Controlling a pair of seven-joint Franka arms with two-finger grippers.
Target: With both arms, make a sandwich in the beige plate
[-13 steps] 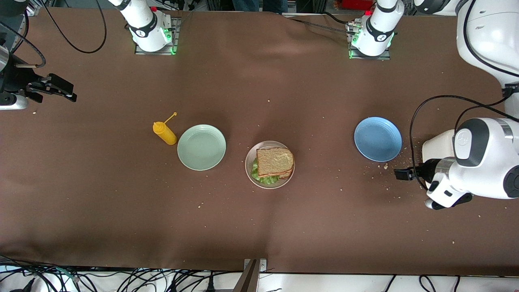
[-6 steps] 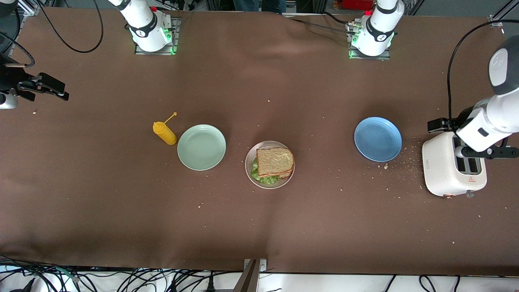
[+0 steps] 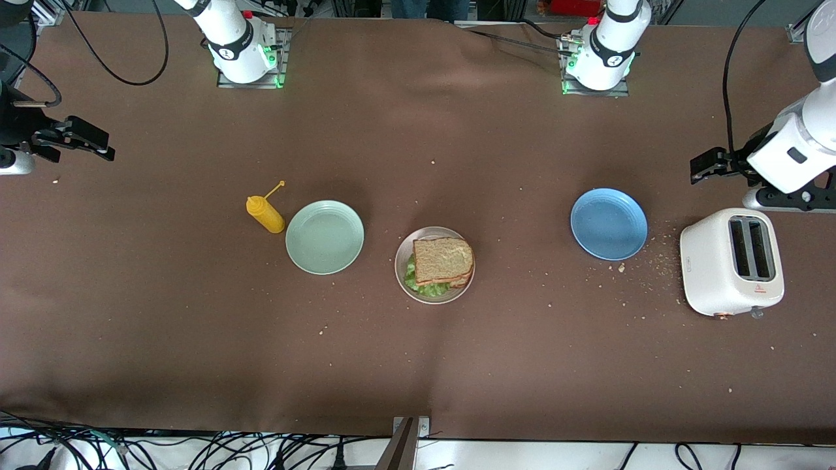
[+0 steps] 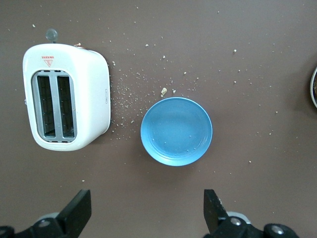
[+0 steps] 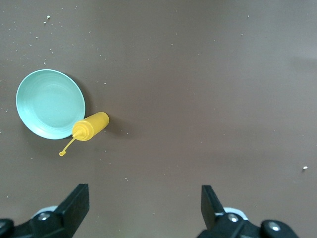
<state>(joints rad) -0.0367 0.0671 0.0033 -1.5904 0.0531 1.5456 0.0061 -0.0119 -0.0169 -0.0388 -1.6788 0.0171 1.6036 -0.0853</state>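
The sandwich (image 3: 443, 261) lies on the beige plate (image 3: 400, 273) in the middle of the table: brown bread on top, with green lettuce (image 3: 421, 287) sticking out at the edge. My left gripper (image 3: 704, 166) hangs open and empty over bare cloth at the left arm's end of the table, clear of the blue plate and the toaster. In the left wrist view, the left gripper (image 4: 147, 213) has its jaws wide apart. My right gripper (image 3: 91, 140) is open and empty over bare cloth at the right arm's end. The right wrist view shows the right gripper (image 5: 143, 208) with nothing between its fingers.
A white toaster (image 3: 730, 261) with empty slots stands at the left arm's end, and a blue plate (image 3: 609, 223) is beside it among crumbs. A mint-green plate (image 3: 324, 236) and a lying yellow squeeze bottle (image 3: 265, 214) are on the right arm's side of the sandwich.
The left arm has swung off the toaster, which now shows in full, and its gripper is over the cloth past it. The right gripper shifted only slightly.
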